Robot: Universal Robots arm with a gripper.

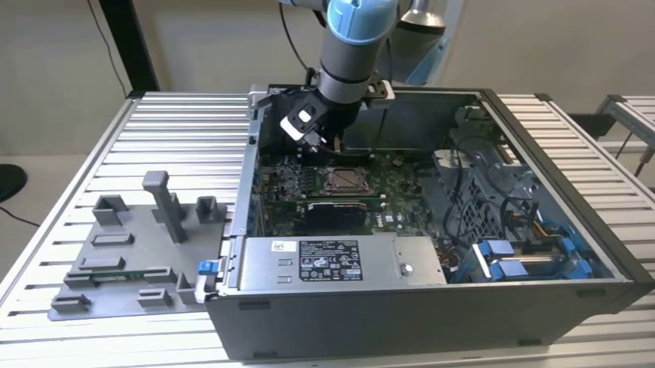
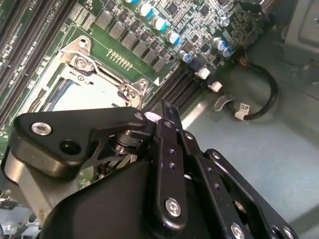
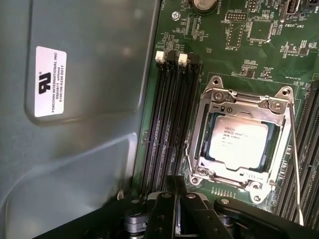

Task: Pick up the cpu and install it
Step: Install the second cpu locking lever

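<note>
The cpu (image 3: 238, 142), a flat square chip with a pale silver top, lies inside the metal-framed socket (image 3: 215, 95) of the green motherboard (image 3: 249, 55). The socket's frame is down around it. In the second wrist view the cpu (image 2: 77, 99) shows as a pale patch within the frame. My gripper (image 3: 175, 180) hovers just beside the socket, over the black memory slots (image 3: 167, 114), with its fingers together and nothing between them. In the exterior view the gripper (image 1: 324, 146) hangs inside the open computer case (image 1: 430, 303), just behind the socket (image 1: 344, 181).
A grey case wall (image 3: 79, 149) stands close beside the memory slots. The power supply (image 1: 338, 261), cables and a blue drive bracket (image 1: 511, 257) fill the case's front and right in the exterior view. A grey fixture tray (image 1: 128, 261) with blocks sits on the slatted table at the exterior view's left.
</note>
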